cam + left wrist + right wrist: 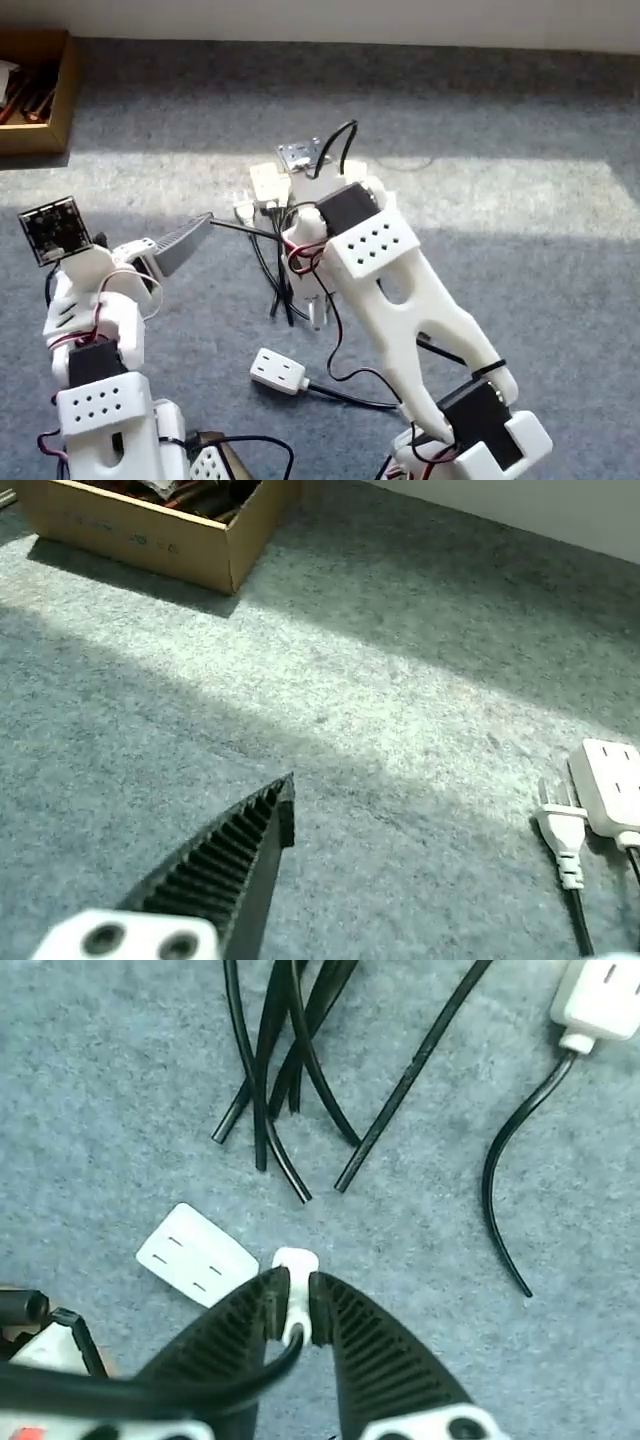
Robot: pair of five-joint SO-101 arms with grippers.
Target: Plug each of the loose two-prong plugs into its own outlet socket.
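Observation:
My right gripper (297, 1282) is shut on a white two-prong plug (295, 1261) whose black cord runs back over the left finger. A flat white outlet socket (197, 1255) lies on the carpet right beside that plug. Seen from above, the right arm (370, 245) stretches over the middle of the carpet and covers its gripper. My left gripper (195, 232) hovers to the left of a white socket (268, 183) and a loose white plug (244, 207). One ribbed finger (235, 855) shows, with nothing held, and the loose plug (560, 825) lies next to a socket (612, 798).
A third white socket (278, 370) with a black cord lies near the front. Several black cords (290, 1070) cross the grey carpet. A cardboard box (35, 95) stands at the far left. A small grey camera board on my right wrist shows behind the sockets.

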